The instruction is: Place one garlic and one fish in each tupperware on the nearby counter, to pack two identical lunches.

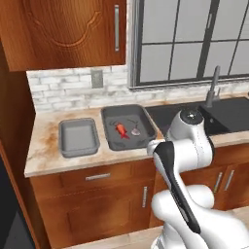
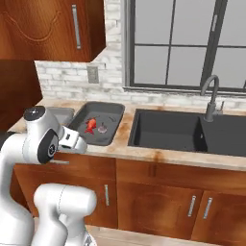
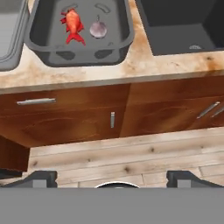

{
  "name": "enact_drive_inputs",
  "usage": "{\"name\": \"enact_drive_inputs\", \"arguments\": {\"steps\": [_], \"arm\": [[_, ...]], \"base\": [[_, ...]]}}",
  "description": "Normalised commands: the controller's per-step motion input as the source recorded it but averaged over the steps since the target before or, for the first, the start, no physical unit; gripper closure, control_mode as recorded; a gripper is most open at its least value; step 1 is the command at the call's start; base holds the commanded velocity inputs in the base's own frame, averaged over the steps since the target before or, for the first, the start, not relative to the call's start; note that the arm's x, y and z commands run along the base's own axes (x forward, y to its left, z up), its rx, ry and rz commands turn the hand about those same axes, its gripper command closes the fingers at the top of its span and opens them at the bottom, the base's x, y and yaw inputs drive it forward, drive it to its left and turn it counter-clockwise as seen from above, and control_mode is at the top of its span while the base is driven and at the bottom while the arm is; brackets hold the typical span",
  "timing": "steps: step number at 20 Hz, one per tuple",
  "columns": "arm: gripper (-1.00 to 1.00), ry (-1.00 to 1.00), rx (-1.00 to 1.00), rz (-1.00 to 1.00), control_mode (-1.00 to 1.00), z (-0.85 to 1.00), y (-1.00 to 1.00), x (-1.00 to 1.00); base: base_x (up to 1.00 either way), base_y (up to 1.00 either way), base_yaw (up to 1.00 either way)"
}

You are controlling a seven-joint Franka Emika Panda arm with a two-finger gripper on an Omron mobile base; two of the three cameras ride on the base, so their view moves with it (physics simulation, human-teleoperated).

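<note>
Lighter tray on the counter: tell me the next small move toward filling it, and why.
Probably reach toward the darker tray to fetch the fish or garlic. The darker tray already holds the red fish and a garlic bulb, while the lighter tray looks bare, and the gripper is open and holds nothing.

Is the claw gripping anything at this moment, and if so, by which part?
Nothing is held. The claw is open with bare floor between its tips; the red-orange fish lies in the darker grey tray.
</note>
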Motion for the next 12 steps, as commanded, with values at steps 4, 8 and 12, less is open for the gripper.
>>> {"name": "enact_drive_inputs", "arguments": {"steps": [4, 8, 12], "arm": [[-1.00, 0.00, 0.00, 0.00, 1.00, 0.00, 0.00, 0.00], [-1.00, 0.00, 0.00, 0.00, 1.00, 0.00, 0.00, 0.00], [-1.00, 0.00, 0.00, 0.00, 1.00, 0.00, 0.00, 0.00]], "base": [[-0.93, 0.21, 0.23], [-0.79, 0.29, 0.23], [-0.64, 0.38, 0.20]]}}
